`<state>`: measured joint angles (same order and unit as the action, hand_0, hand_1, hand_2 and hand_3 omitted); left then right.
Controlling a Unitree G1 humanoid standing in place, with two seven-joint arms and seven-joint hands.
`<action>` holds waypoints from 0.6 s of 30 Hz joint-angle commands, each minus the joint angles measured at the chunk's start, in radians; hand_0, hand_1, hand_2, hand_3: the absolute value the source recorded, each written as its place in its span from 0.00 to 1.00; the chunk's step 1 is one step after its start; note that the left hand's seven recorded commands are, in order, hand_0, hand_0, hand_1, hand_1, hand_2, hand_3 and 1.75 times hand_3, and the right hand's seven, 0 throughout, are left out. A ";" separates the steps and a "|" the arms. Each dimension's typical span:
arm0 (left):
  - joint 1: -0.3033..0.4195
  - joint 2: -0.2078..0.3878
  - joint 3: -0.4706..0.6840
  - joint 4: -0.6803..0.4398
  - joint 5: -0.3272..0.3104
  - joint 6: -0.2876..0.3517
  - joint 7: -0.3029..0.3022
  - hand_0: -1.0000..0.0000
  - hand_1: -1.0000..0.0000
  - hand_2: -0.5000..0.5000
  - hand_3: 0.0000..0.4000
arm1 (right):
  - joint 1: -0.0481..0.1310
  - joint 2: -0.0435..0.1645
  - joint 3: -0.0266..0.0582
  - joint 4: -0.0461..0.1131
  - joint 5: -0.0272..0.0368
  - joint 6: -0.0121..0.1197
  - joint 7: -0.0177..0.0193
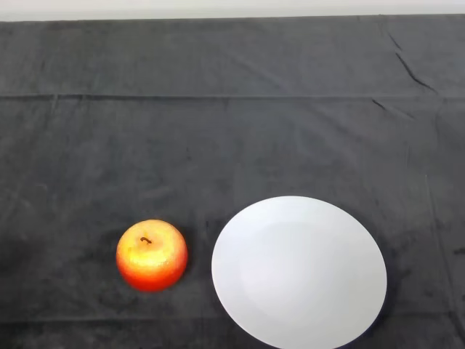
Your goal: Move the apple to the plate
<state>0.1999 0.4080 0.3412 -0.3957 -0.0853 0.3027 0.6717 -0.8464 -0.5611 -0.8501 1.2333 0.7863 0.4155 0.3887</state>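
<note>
My hand is out of shot, so I can't tell its state. The apple (152,255) sits stem-up on the counter (232,131), just left of the plate (298,273); I'd approach from above and grip evenly.

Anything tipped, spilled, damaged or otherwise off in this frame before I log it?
Nothing stands out. The apple sits upright on the dark cloth, stem up, apart from the white plate to its right. The plate lies flat, with nothing on it.
</note>
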 commanded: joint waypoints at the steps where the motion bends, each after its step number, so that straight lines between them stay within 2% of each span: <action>1: -0.026 0.059 -0.030 -0.046 0.039 0.025 -0.011 1.00 1.00 0.50 0.00 | 0.023 -0.005 -0.0098 -0.030 0.0286 0.002 -0.0061; 18: -0.115 0.074 -0.207 -0.174 0.139 0.204 -0.072 1.00 1.00 0.50 0.00 | 0.023 -0.006 -0.0098 -0.029 0.0290 0.002 -0.0060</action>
<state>0.0979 0.4179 0.1430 -0.5269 0.0269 0.5056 0.6072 -0.8464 -0.5610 -0.8500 1.2332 0.7863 0.4155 0.3885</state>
